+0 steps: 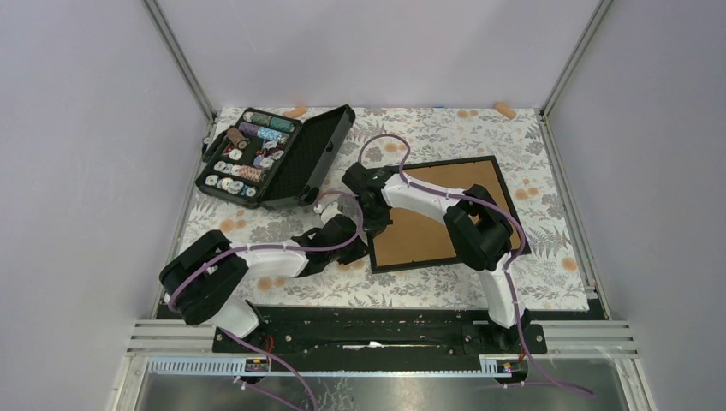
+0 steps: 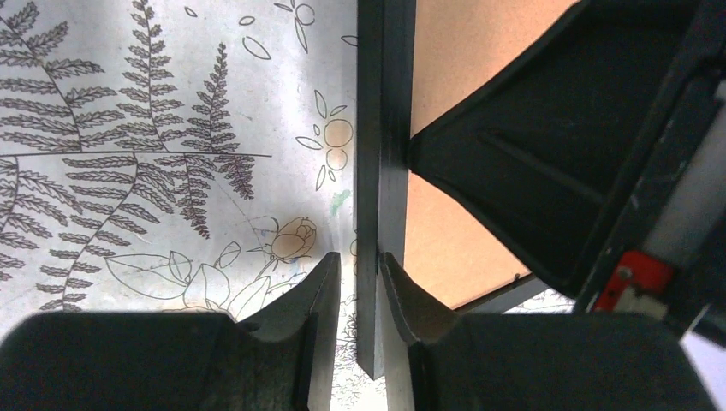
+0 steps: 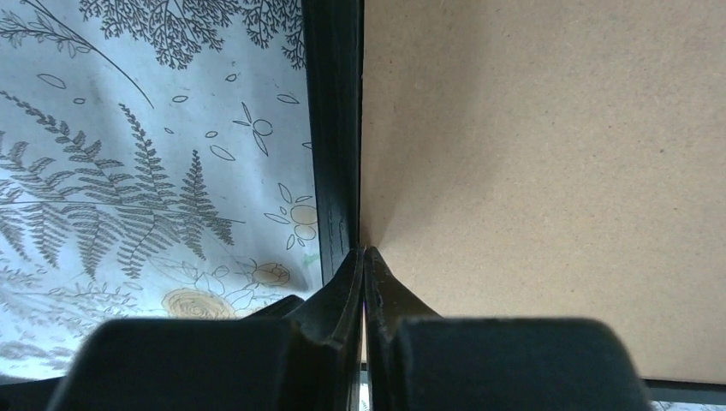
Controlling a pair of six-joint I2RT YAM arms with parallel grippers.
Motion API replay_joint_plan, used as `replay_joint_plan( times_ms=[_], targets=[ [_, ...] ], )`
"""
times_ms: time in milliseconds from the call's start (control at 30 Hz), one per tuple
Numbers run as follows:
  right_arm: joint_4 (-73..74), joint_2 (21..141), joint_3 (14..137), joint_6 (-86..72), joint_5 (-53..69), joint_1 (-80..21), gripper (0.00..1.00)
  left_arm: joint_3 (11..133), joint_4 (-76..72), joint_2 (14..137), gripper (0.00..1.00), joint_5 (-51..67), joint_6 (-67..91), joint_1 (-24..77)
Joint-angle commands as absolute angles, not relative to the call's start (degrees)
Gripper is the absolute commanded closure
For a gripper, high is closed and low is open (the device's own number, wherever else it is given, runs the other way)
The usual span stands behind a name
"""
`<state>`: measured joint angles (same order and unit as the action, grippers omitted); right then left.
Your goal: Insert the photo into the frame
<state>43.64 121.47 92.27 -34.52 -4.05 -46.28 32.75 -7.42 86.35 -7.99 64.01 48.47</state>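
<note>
The flowered desk (image 1: 428, 282) carries the frame (image 1: 419, 235) right of centre, face down, brown back up. I see no photo anywhere. A poker chip case (image 1: 282, 158) lies open at the far left. The left fingers (image 2: 321, 291) straddle the frame's left rail, barely apart; whether they pinch it I cannot tell. The right fingers (image 3: 347, 282) are pressed together at the rail-board seam, holding nothing visible. Opening the back seems the step in hand; next, the board wants prying up.
</note>
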Motion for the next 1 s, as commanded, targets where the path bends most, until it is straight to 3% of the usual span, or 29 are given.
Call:
replay_joint_plan(
  times_ms=[0,167,533,867,900,967],
  targets=[
    [52.2,128.5,90.0,-31.8,-19.4,-47.4,0.96,30.1,8.4,91.0,0.73,-13.1,64.1,47.7],
    [51.6,129.6,88.2,-29.1,-23.3,-48.1,1.00,27.6,4.7,86.1,0.59,-12.9,62.3,47.8],
    [46.4,133.5,85.1,-19.9,-28.4,-48.5,1.00,27.6,3.3,86.0,0.56,-11.8,61.2,47.8],
    [41.2,131.3,83.9,-16.4,-14.1,-48.3,0.99,27.0,-0.9,82.0,0.47,-7.4,56.4,47.7],
    [42.3,129.7,83.9,-17.3,-13.1,-48.1,0.97,26.9,-1.4,80.6,0.46,-7.0,55.8,47.7],
    [43.8,124.5,82.1,-19.9,-13.0,-47.7,0.76,27.0,-1.1,77.4,0.44,-6.7,53.4,47.7]
  ],
)
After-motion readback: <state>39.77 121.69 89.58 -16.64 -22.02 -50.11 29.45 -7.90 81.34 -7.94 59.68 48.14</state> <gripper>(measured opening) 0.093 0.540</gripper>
